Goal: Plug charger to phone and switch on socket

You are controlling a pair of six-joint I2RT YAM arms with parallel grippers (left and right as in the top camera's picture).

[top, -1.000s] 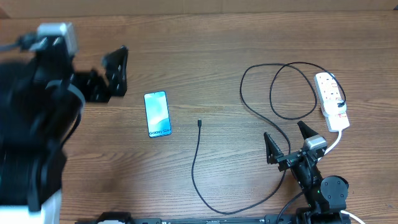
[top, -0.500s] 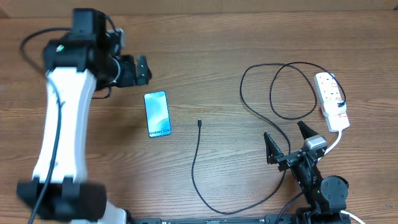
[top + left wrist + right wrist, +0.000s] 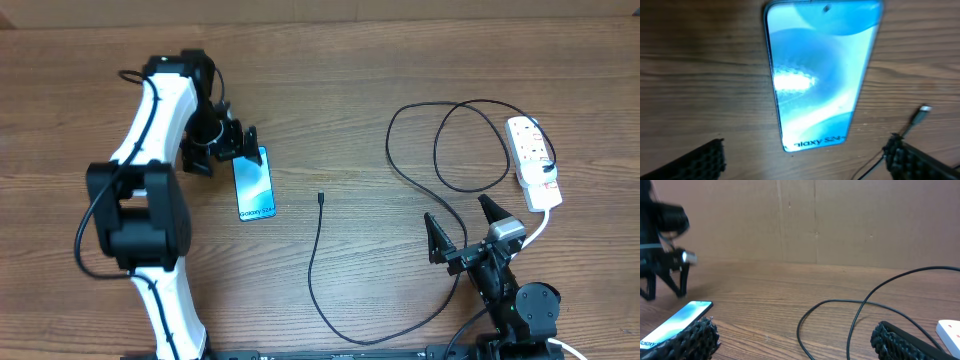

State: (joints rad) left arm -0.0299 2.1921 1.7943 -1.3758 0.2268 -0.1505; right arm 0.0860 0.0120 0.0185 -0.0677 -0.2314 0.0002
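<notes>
LEFT ARM BROUGHT IN OVER THE PHONE: The wooden worktop (image 3: 380, 120) is seen from overhead, with the white left arm (image 3: 150, 130) now swung in from the far left edge, where it was seen a second ago. Its left pincer (image 3: 222, 150) is held just above the top end of the phone (image 3: 253, 183). The jaws are spread wide on either side of the handset and nothing is gripped. The phone, the charger (image 3: 311, 268), the socket (image 3: 532, 158) and the right arm have not been shifted in that time. The move is judged to be an approach to the phone, so the task is taken to be at its start: the phone is not plugged in and the switch is untouched.

The right pincer (image 3: 463, 228) is parked near the front edge, fully open and empty, close to the socket's white cord (image 3: 540, 228). The socket is set near the right edge, and the charger's wide loops are spread between it and the middle of the worktop. The phone is laid flat, screen lit, well inside the left half, with bare wood on every side. The plug tip (image 3: 321, 198) is left apart from the phone, off its lower right corner, and open wood is kept between them for a pick-up
</notes>
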